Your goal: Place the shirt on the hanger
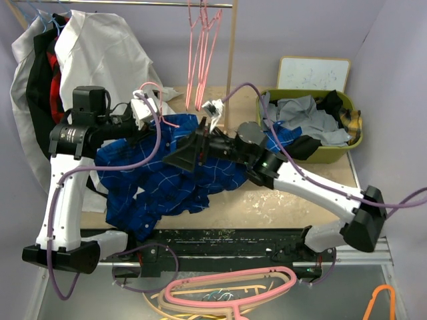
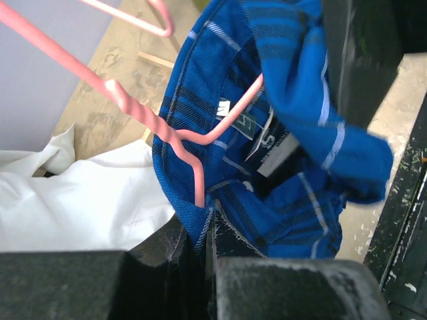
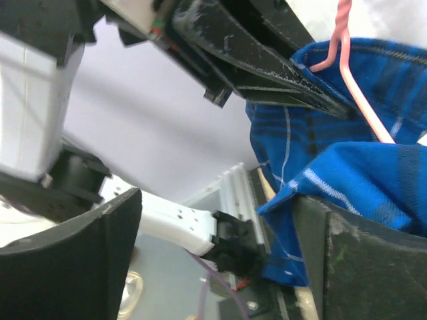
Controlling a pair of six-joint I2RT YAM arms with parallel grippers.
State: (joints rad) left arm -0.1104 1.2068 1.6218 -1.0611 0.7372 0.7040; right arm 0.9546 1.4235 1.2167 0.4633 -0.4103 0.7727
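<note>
The royal-blue checked shirt (image 1: 167, 180) lies bunched across the table's middle. My left gripper (image 1: 159, 119) is shut on the collar edge (image 2: 193, 223) and holds it raised. The thin pink hanger (image 2: 137, 110) has its twisted neck above the collar. One wire runs down inside the collar to my left gripper (image 2: 208, 230); I cannot tell if it is pinched too. Its hook shows in the top view (image 1: 149, 86). My right gripper (image 1: 191, 152) is open wide beside the collar. In the right wrist view, the shirt (image 3: 347, 167) drapes over its right finger (image 3: 363, 260), and the hanger (image 3: 348, 60) shows above.
A green bin (image 1: 333, 155) of grey clothes stands at the right. A large white garment (image 1: 107, 50) hangs at the back left. Several pink hangers (image 1: 200, 53) hang from the rail. A thicker pink hanger (image 1: 230, 288) and an orange hanger (image 1: 381, 300) lie below the table's front edge.
</note>
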